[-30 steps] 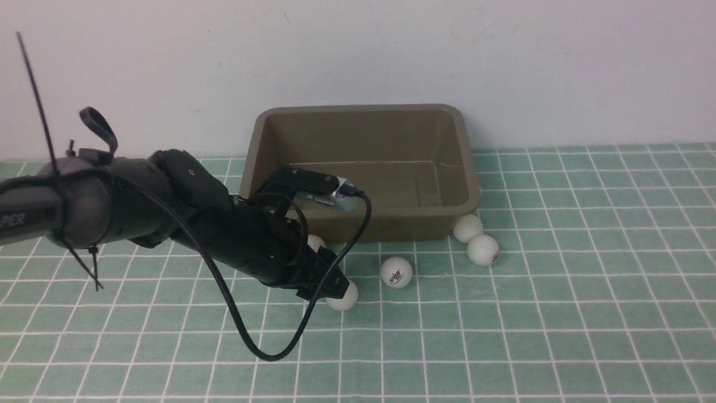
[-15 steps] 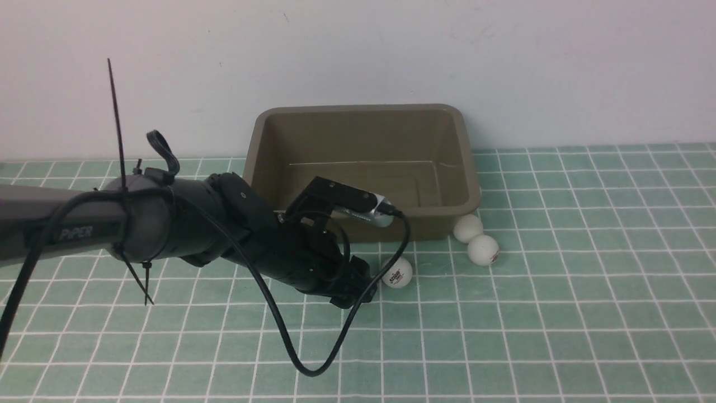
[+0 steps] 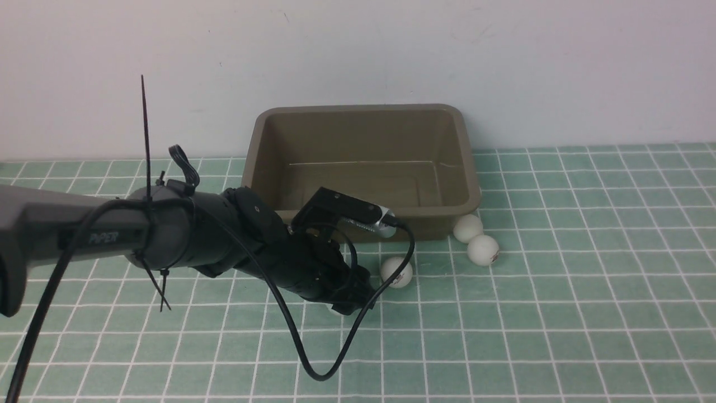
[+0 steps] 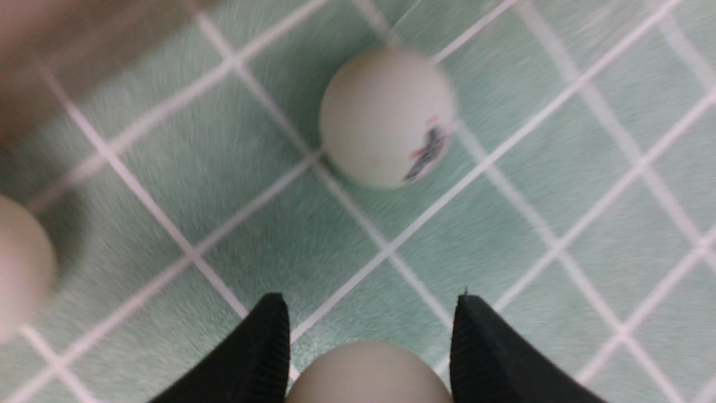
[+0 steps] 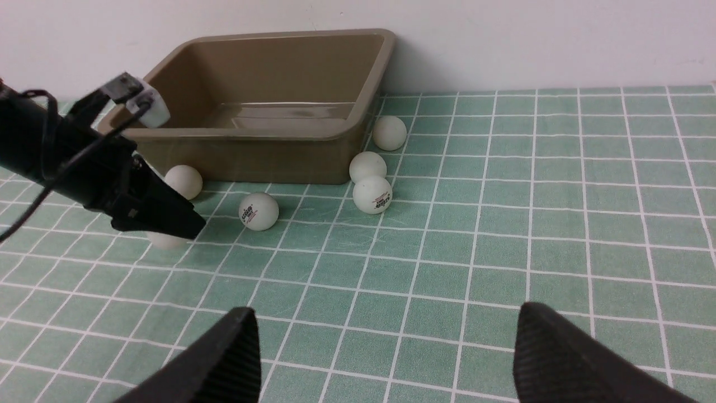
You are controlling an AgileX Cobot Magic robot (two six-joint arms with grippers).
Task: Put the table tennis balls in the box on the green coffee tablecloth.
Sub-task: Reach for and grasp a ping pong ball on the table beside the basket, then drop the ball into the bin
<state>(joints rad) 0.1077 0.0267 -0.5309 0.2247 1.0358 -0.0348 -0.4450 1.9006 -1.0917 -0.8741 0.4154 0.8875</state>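
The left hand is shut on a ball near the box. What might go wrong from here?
The left hand pinches the gripped ball, smooth and round; it might squirt out on lifting.
The dangling cable hangs near the logo ball and might send it rolling.
The near rim of the box stands in the way; a low carry might clip it.

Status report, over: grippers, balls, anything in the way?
Left gripper shut on one ball, down at the cloth. Right gripper open, empty. Box empty; five balls loose, one between gripper and box.
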